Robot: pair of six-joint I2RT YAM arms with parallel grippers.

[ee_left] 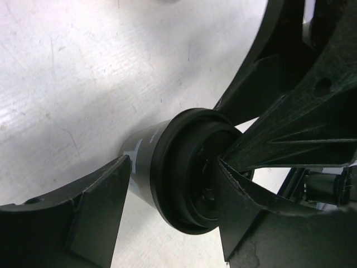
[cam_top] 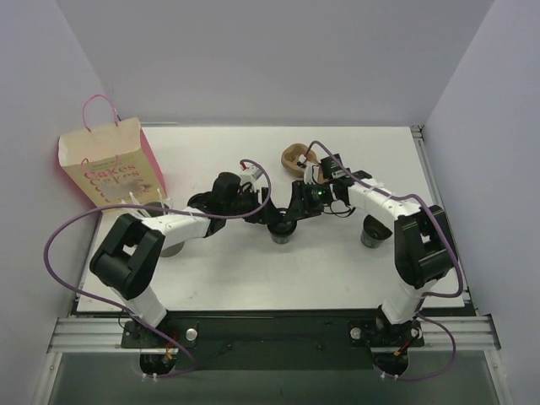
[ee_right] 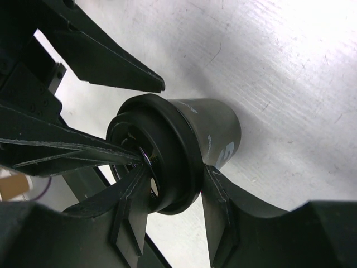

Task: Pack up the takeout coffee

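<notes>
The takeout coffee (cam_top: 283, 231), a greyish cup with a black lid, stands at the table's middle between both grippers. In the left wrist view the cup (ee_left: 139, 162) sits between my left gripper's (ee_left: 174, 162) spread jaws: one finger is beside the cup wall, the other rests in the lid's recess. In the right wrist view my right gripper (ee_right: 174, 169) pinches the lid rim of the cup (ee_right: 215, 125), one finger inside the recess and one against the rim's outside. In the top view the left gripper (cam_top: 270, 218) and right gripper (cam_top: 294, 216) meet over the cup.
A pink and brown paper bag (cam_top: 110, 164) stands at the back left. A brown object (cam_top: 294, 155) lies behind the right arm. A lidless cup (cam_top: 373, 233) stands at the right; another grey cup (cam_top: 173, 246) is partly hidden under the left arm.
</notes>
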